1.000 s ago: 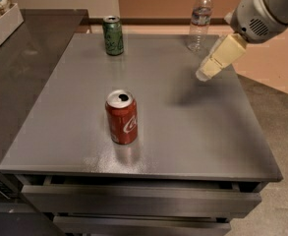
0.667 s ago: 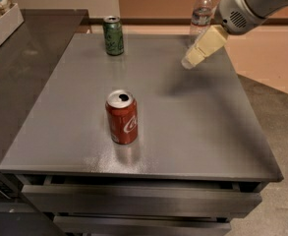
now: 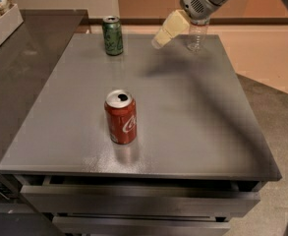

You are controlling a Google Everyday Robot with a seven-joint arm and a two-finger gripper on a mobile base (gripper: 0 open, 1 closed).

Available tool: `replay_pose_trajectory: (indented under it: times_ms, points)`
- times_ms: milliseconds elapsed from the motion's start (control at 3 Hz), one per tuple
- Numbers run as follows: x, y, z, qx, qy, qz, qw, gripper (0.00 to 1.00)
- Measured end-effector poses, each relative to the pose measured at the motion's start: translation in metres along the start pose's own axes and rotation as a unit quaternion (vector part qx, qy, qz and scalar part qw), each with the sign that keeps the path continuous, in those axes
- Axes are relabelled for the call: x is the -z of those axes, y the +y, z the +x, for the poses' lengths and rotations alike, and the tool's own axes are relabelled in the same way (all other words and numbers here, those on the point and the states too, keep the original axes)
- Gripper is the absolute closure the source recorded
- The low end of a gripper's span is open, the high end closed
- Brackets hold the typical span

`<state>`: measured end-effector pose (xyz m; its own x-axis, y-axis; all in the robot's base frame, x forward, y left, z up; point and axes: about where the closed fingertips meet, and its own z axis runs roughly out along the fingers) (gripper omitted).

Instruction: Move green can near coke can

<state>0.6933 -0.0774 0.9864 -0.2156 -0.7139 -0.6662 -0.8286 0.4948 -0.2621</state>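
Handling the green can: the green can (image 3: 113,36) is thin metal, so I judge it light, stiff enough for a moderate squeeze, easily dented by a hard one, and smooth enough to slip.
Where to hold: probably across the middle of its round side, below the silver rim, with the can kept upright.
Green can position: it stands upright near the far left corner of the counter (image 3: 192,112), well apart from everything else.
Coke can position: the coke can (image 3: 121,117) stands upright near the front of the counter, left of centre and well apart from the green can.
Claw: the claw (image 3: 161,37) hangs in the air over the far part of the counter, to the right of the green can and not touching it. It carries nothing, and I cannot tell whether it is released or clenched.
Coke can contents: a dark opening shows in its top, so it looks opened. How much is inside cannot be seen, so knocking it might spill it.
Green can contents: hidden, and I cannot tell whether it has been opened.
Bottle: a clear plastic bottle (image 3: 197,34) stands at the far right behind the arm, its fill unclear.
Box: a pale box (image 3: 3,26) at the far left holds packets.
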Motion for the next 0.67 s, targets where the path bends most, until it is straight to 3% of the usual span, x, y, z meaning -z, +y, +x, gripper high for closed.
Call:
replay_pose_trajectory:
  times_ms: [667]
  points:
    - [-0.072,-0.006,-0.055,-0.009,-0.042,-0.051,0.9978,0.0]
